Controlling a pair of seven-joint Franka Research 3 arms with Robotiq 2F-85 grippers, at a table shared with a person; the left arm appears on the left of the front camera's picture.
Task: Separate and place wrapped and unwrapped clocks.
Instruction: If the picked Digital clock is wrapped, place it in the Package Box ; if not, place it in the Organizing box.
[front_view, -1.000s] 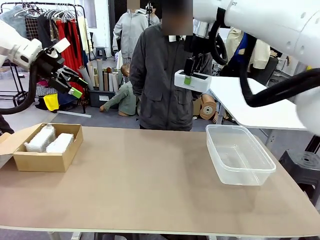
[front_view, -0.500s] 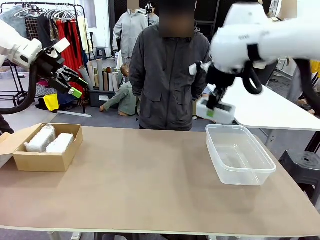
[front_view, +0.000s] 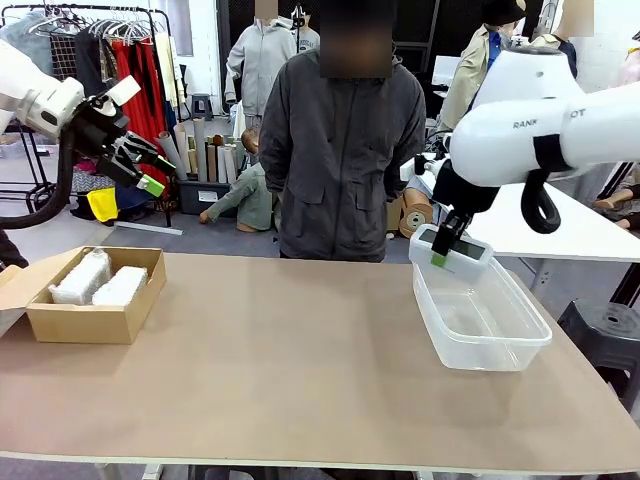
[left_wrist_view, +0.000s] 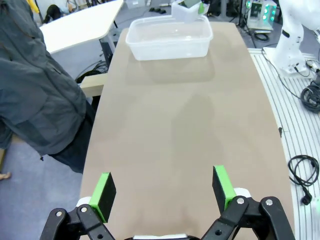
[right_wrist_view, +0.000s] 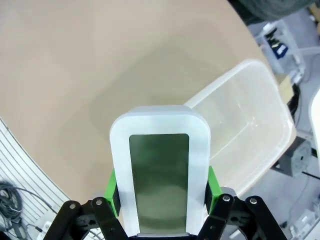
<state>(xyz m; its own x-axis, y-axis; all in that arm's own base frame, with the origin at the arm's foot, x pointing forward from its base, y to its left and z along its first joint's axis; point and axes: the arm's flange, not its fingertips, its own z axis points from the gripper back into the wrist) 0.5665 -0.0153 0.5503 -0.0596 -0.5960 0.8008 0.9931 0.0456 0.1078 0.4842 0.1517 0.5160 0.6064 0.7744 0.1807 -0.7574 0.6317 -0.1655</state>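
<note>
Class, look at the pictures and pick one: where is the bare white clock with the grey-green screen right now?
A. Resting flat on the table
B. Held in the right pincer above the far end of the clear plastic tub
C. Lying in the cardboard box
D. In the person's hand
B: the right pincer grips the clock by its sides, above the far end of the tub.

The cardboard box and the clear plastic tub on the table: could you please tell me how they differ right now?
The cardboard box is brown and opaque; the clear plastic tub is see-through. The box sits at the robot's left end of the table, the tub at its right end. The box holds two bubble-wrapped bundles; nothing lies in the tub, and the right hand holds the bare clock at its far rim. Both are open-topped.
</note>
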